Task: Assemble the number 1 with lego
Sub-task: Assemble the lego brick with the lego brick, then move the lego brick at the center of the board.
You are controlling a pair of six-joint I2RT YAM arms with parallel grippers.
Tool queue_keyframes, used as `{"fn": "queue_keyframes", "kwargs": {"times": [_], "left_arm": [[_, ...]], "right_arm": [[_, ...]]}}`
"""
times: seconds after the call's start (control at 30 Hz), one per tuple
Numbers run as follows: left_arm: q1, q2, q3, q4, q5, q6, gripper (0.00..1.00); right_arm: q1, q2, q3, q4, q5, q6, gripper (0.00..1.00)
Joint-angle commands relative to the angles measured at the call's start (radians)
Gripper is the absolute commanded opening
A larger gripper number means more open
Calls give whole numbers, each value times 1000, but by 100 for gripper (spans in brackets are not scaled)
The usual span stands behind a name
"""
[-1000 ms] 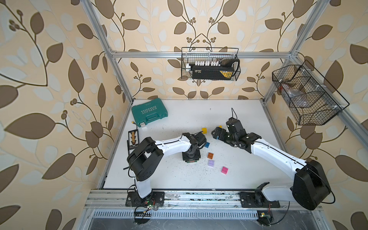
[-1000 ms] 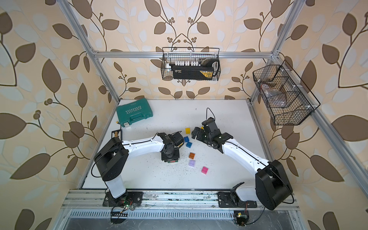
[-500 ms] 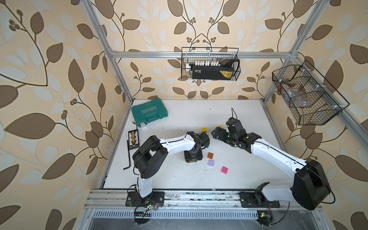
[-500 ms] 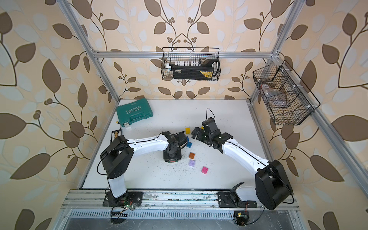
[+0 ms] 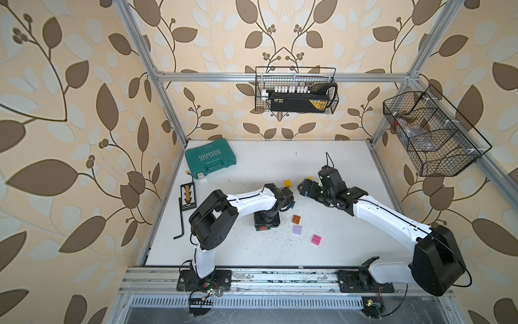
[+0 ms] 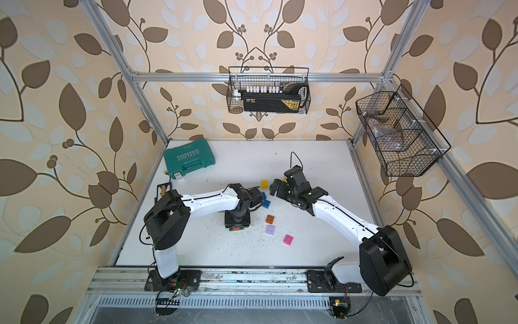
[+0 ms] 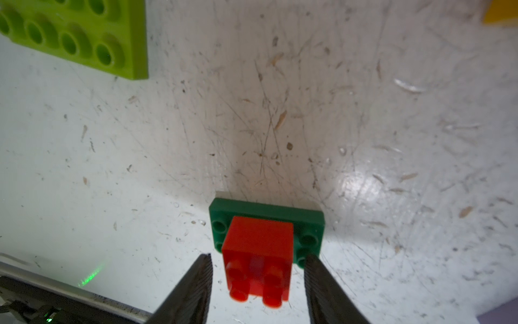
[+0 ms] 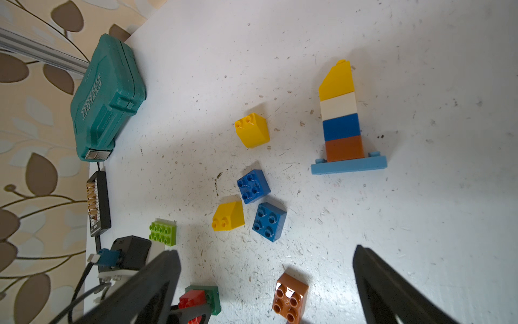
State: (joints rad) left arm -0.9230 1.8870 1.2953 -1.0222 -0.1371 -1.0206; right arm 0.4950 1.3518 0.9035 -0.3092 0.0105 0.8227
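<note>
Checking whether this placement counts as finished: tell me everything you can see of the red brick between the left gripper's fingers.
The red brick is a glossy plastic square with four studs facing the wrist camera. It sits squarely in the middle of a dark green plate, leaving the plate's studs bare on either side. The left gripper straddles it, open, with a slim gap at each finger, so only the plate touches it.

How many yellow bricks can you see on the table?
3: a loose yellow brick, another beside a blue brick, and one capping the tower. More may be hidden.
</note>
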Motion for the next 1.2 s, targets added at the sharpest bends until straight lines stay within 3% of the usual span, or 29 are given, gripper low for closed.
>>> {"fn": "queue_keyframes", "kwargs": {"times": [0.0,0.67,1.17], "left_arm": [[1,-49,35,-59,-45,-6,56],[2,-108,-16,106,84,48,53],[20,-102,-224,280,158,-3,49]], "right_arm": [[-4,10,3,10,-7,7,99],[-3,24,11,9,-9,10,99],[-4,26,11,7,-10,10,99]]}}
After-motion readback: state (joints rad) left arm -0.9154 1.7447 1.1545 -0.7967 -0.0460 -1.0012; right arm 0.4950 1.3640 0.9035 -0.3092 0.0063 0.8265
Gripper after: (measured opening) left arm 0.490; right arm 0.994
